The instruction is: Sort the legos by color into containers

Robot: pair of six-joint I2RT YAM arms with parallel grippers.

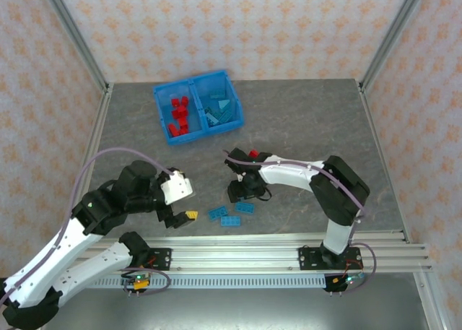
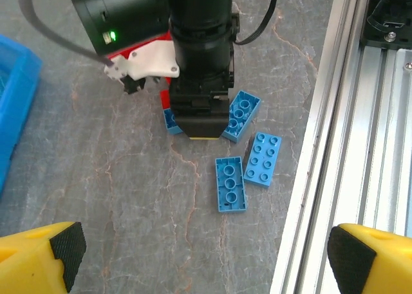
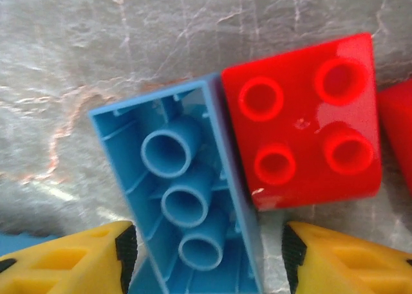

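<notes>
The containers are one blue bin (image 1: 160,99): its left compartment holds red legos (image 1: 179,115), its right one light blue legos (image 1: 218,107). Three blue legos (image 1: 231,221) lie near the front rail. My right gripper (image 1: 242,193) is down on the table just behind them. Its yellow fingers (image 3: 71,262) stand open on either side of an upside-down blue lego (image 3: 183,197), with a gap on the right. A red lego (image 3: 302,133) touches that blue one. My left gripper (image 2: 203,262) hangs wide open above bare table, near the loose blue legos (image 2: 230,184).
An aluminium rail (image 1: 253,254) runs along the table's front edge, close to the loose bricks (image 2: 262,159). Another red piece (image 3: 396,133) lies at the right edge of the right wrist view. The bin's wall (image 2: 13,94) shows at the left of the left wrist view.
</notes>
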